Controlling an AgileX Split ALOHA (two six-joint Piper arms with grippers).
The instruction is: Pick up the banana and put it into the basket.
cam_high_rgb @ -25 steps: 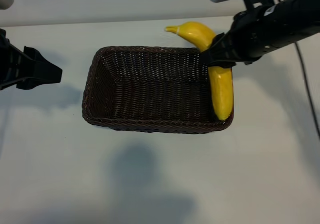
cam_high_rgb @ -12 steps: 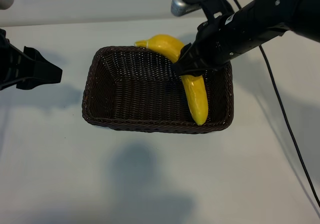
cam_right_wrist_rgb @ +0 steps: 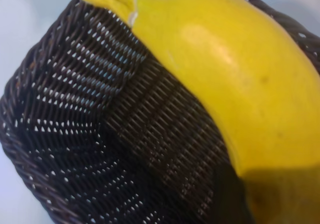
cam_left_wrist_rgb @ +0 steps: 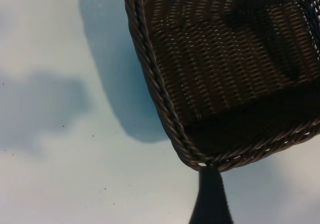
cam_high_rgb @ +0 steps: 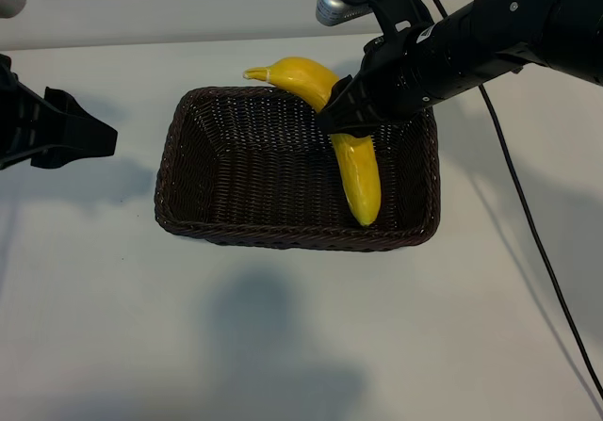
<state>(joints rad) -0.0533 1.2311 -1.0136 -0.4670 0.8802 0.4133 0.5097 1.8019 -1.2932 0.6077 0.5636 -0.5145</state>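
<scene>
The bright yellow banana [cam_high_rgb: 359, 182] hangs over the right half of the dark brown wicker basket [cam_high_rgb: 179, 162]. Its stem end sticks out past the far rim and its other end points down inside. My right gripper [cam_high_rgb: 341, 120] is shut on the banana's middle. In the right wrist view the banana [cam_right_wrist_rgb: 240, 73] fills the frame above the basket's weave [cam_right_wrist_rgb: 75, 149]. My left gripper [cam_high_rgb: 89, 138] stays at the table's left, open and holding nothing, apart from the basket. In the left wrist view one dark finger [cam_left_wrist_rgb: 210, 201] shows near a basket corner [cam_left_wrist_rgb: 165, 103].
The white table [cam_high_rgb: 283, 336] surrounds the basket, with arm shadows on it. A black cable [cam_high_rgb: 528, 223] trails from the right arm across the table's right side. A grey camera is mounted on the right arm.
My right gripper has carried the banana leftward, from over the basket's right rim to above the basket's inside. The left arm has not moved.
</scene>
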